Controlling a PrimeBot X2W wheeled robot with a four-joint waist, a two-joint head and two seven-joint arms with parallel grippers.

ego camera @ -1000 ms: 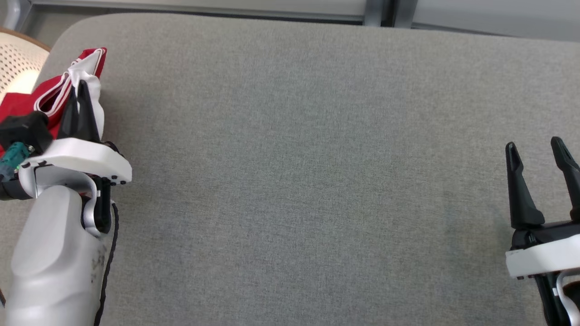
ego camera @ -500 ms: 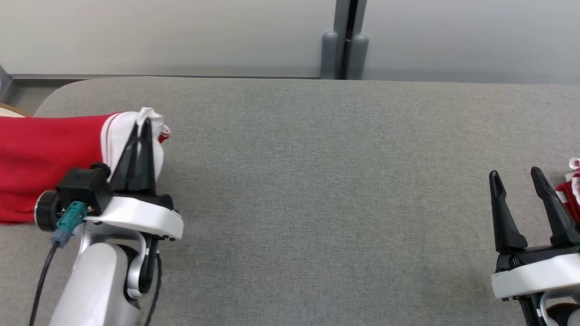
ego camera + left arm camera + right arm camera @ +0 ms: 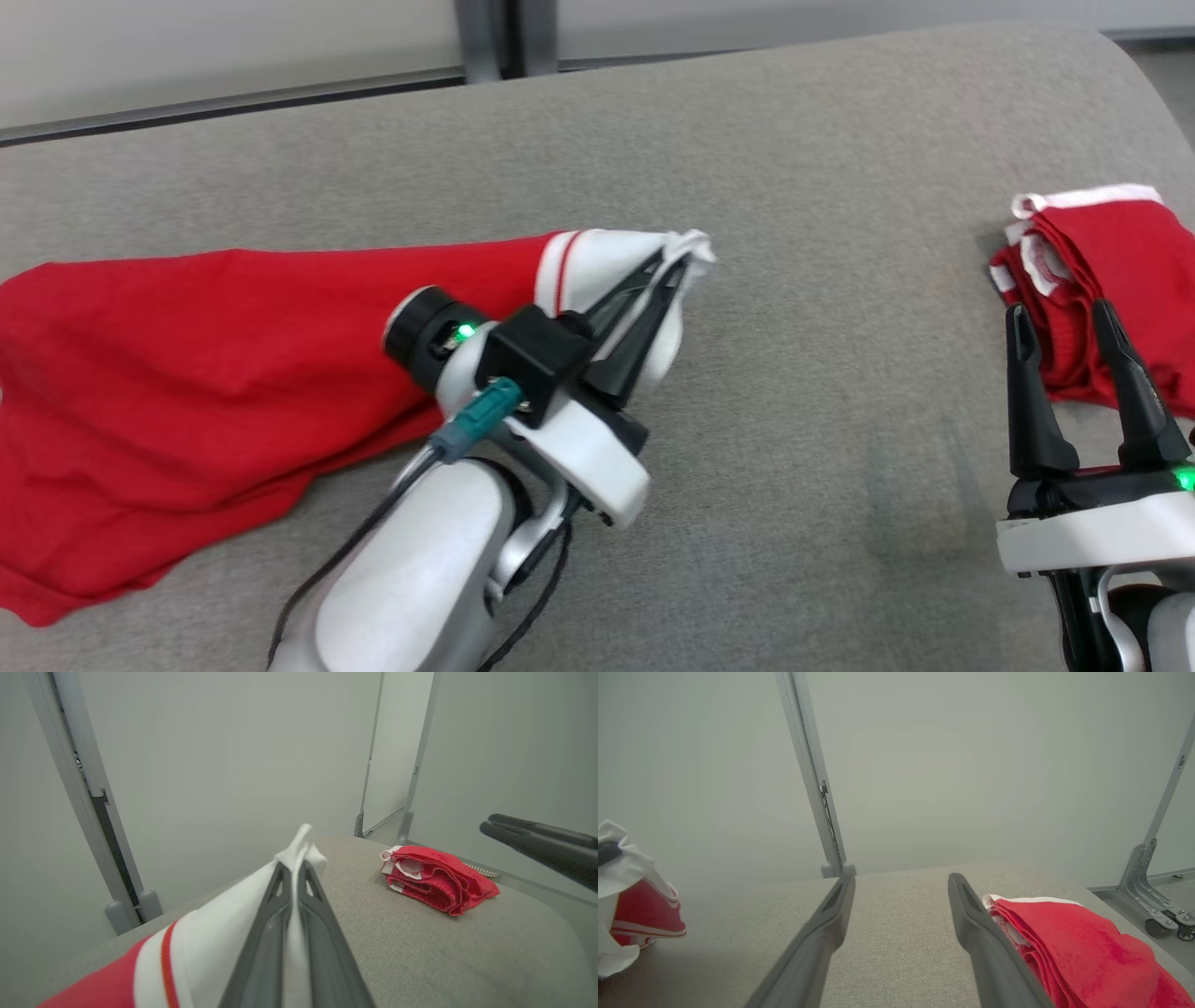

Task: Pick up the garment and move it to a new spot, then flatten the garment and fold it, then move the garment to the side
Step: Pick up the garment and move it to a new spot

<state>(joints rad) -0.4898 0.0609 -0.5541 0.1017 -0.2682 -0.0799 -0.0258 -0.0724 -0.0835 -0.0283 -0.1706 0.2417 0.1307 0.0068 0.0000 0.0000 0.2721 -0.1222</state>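
On the grey padded surface, I log the following from my station.

Item 1: red garment. It lies rumpled across the left part of the surface in the head view, with its red body trailing off toward the left edge. Its white band, edged with a thin red stripe, reaches toward the middle of the surface and rises into a peak.

Item 2: left gripper. The jaws are pressed together and pinch the white band. In the left wrist view the white cloth runs between the two dark fingers and pokes out past their tips.

Item 3: right gripper. The jaws stand wide apart with nothing between them (bare grey fabric shows through the gap in the right wrist view). It sits at the lower right of the head view. Whether it touches the surface I cannot tell.

Item 4: folded red bundle, trimmed in white. It lies at the far right of the surface, well apart from the red garment. In the right wrist view it is just beside the outer face of the right-hand finger, not between the two.

Item 5: pale wall behind the surface, with an upright grey post.
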